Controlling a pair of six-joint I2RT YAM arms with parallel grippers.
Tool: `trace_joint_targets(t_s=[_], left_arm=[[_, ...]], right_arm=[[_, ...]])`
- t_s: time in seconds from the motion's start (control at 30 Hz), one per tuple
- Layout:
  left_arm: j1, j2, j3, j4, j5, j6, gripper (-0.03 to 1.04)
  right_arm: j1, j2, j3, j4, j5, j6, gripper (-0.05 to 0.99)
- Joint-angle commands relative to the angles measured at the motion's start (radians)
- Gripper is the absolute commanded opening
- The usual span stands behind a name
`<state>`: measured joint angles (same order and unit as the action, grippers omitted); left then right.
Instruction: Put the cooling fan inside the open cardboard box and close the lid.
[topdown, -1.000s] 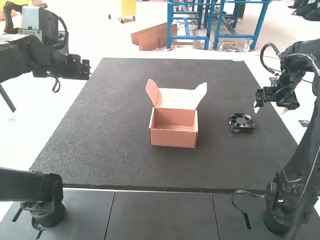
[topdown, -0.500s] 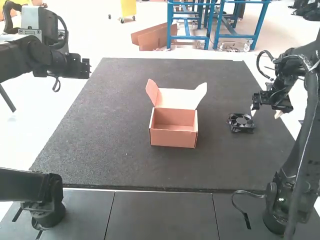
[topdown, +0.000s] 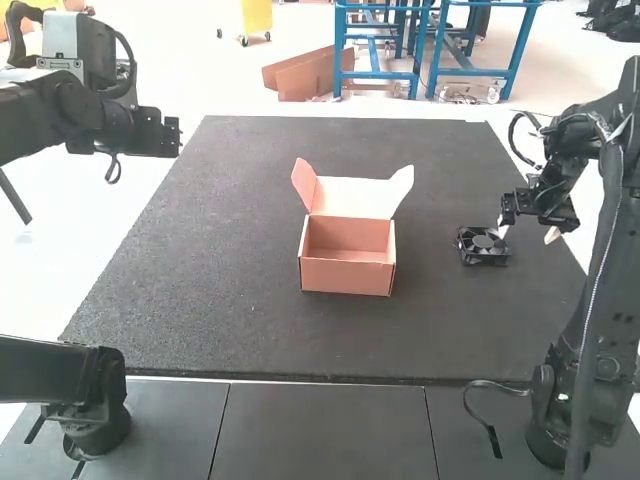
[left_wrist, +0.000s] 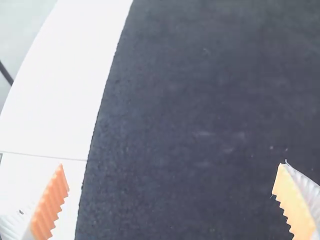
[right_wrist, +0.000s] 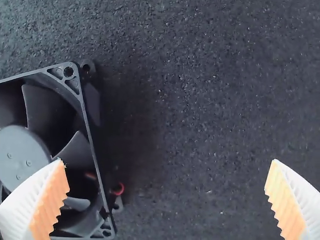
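Black mat (topdown: 200, 250): open cardboard box (topdown: 347, 255) at centre, lid flaps upright. Cooling fan (topdown: 483, 245), black square frame, lies flat near the right edge. Right gripper (topdown: 526, 234) spread wide just beside the fan; left gripper (left_wrist: 170, 200) spread wide over the mat's left edge.

A black mat (topdown: 220, 260) carries the open cardboard box (topdown: 347, 254) and cooling fan (topdown: 482, 245).

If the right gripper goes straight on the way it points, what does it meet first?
Probably the cooling fan: one finger of the right gripper is over its frame edge, the other over bare mat. Depth is unclear.
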<state>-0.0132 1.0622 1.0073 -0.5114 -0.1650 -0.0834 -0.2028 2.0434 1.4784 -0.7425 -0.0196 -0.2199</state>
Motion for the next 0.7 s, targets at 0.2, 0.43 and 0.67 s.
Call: trace_joint_targets(t_s=[0.2,0.43,0.67], left_arm=[[0.004,0.005,0.005,0.008,-0.002,-0.001,0.97],[0.004,0.007,0.005,0.01,-0.002,-0.001,0.97],[0.004,0.008,0.007,0.01,-0.002,-0.001,0.97]], right_arm=[[0.016,0.041,0.034,-0.012,-0.003,0.011,0.9],[0.016,0.078,0.034,-0.081,0.006,0.01,0.9],[0.013,0.09,0.01,-0.1,0.015,0.033,0.55]])
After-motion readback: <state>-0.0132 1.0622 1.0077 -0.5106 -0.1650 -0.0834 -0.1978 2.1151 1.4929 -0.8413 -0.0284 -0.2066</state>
